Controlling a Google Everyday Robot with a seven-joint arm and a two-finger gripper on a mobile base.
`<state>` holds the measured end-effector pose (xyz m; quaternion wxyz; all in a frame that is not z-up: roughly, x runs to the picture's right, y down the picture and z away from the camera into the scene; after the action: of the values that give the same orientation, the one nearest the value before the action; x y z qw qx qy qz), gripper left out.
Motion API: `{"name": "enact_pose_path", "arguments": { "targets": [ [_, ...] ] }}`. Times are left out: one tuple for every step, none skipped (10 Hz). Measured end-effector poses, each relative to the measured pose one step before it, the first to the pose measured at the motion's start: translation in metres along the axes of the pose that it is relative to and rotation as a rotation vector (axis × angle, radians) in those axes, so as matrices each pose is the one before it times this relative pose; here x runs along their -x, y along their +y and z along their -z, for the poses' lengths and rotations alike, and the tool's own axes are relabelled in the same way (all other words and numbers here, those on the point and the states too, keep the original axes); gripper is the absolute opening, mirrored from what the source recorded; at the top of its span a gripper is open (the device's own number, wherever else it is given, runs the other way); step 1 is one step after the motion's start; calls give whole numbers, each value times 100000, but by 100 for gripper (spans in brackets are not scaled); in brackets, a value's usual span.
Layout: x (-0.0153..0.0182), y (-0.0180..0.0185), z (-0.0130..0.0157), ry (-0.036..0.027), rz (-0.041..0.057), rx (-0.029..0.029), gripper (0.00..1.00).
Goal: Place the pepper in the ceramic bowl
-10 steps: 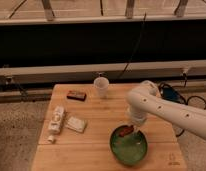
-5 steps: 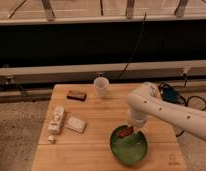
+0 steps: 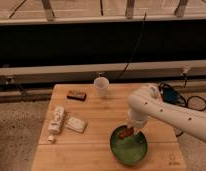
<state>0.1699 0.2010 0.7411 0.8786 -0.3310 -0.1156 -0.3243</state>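
where the end effector hovers, the pepper lies tilted over the ceramic bowl.

Place: probably a lab or test area
Evidence: wooden table on speckled floor, cables at right, railed wall across the upper frame

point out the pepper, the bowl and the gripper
pepper [image 3: 127,133], camera view, middle of its red-brown body, over the bowl
bowl [image 3: 125,154], camera view, bare green inside near the front
gripper [image 3: 132,129], camera view, between its fingertips, just above the bowl's far rim
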Motion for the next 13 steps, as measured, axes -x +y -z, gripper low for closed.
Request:
{"name": "enact_pose_path", "arguments": {
  "targets": [
    [49,68,5,-58,111,-38,41],
    [66,80,33,-89,148,-159,45],
    [45,10,-31,-165,282,-322,45],
    [14,46,-2,-53,125,-224,46],
    [-25,86,19,84,153,-290,55],
    [-6,42,-40,19,-51,-561,64],
    [-47,99,-33,54,-258,-511,72],
    [-73,38,-5,-68,81,-362,79],
    [57,-113,-111,-311,110,-288,80],
    [-101,55,44,86,-86,-105,80],
    [-95,-43,61,-34,16,-115,80],
    [-163,36,107,-53,-23,124,80],
    [-67,29,25,-34,-8,88,80]
  ]
}}
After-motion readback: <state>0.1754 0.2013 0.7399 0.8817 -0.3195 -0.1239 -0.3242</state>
